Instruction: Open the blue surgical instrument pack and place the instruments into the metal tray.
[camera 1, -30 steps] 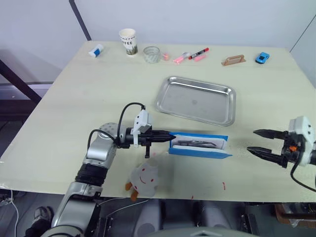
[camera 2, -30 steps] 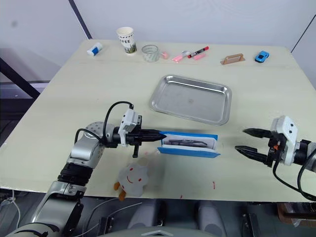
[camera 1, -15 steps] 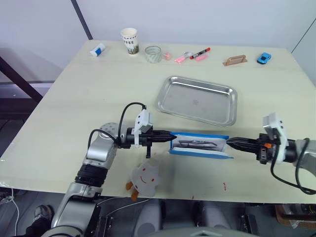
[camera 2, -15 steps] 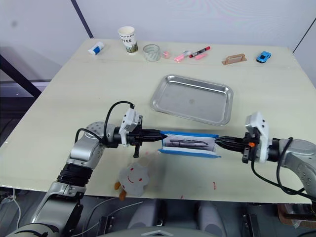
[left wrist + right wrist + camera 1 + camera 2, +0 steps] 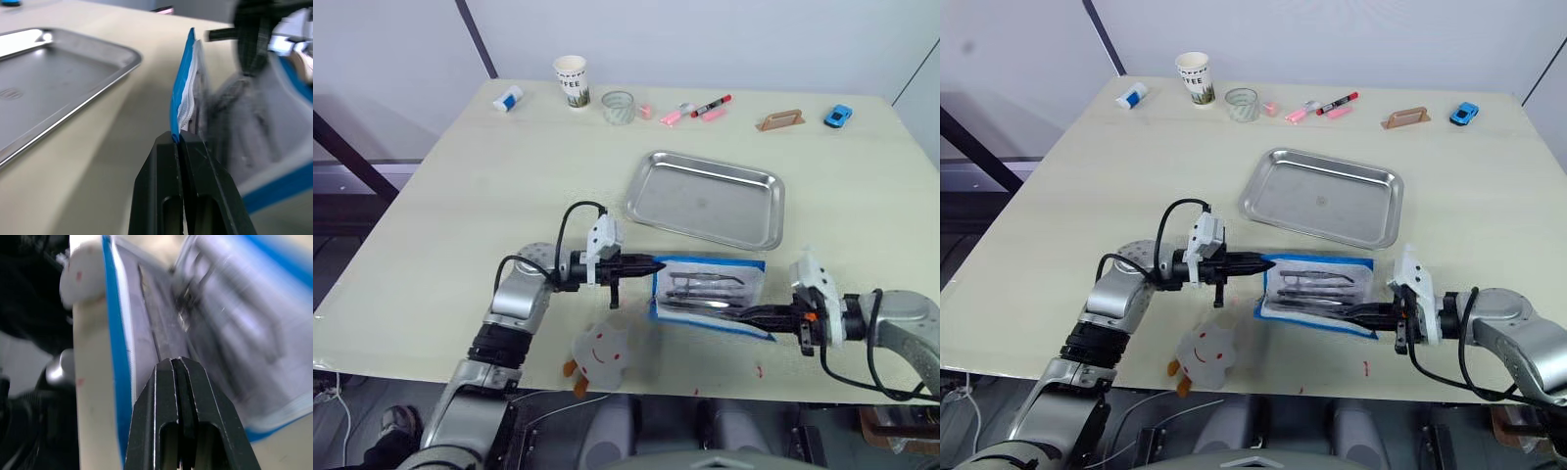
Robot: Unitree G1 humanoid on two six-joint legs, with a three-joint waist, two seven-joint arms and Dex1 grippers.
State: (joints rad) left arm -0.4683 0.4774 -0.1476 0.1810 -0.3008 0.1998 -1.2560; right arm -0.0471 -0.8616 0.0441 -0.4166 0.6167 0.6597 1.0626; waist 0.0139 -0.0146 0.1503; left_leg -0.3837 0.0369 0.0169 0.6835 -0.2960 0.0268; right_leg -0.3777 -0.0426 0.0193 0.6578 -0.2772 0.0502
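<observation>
The blue surgical instrument pack (image 5: 752, 279) lies open near the table's front, white lining up. Several slim dark instruments (image 5: 705, 282) sit in its slots. My left gripper (image 5: 651, 264) is shut on the pack's left blue edge (image 5: 182, 83). My right gripper (image 5: 736, 312) reaches in from the right and is shut, its tips resting on the pack's near lining (image 5: 146, 328). I cannot tell whether it pinches anything. The metal tray (image 5: 651, 201) lies just beyond the pack with nothing in it.
A plush toy with a smiling face (image 5: 602, 357) lies at the front edge below my left gripper. Along the far edge stand a tube (image 5: 505, 98), a paper cup (image 5: 570, 80), a glass (image 5: 618, 106), markers (image 5: 695, 110), a wooden piece (image 5: 778, 119) and a blue toy car (image 5: 837, 117).
My right gripper, open at the right a second ago, shut and moved left to the pack's near side. The pack now lies spread open with the instruments showing. The left gripper kept its hold.
</observation>
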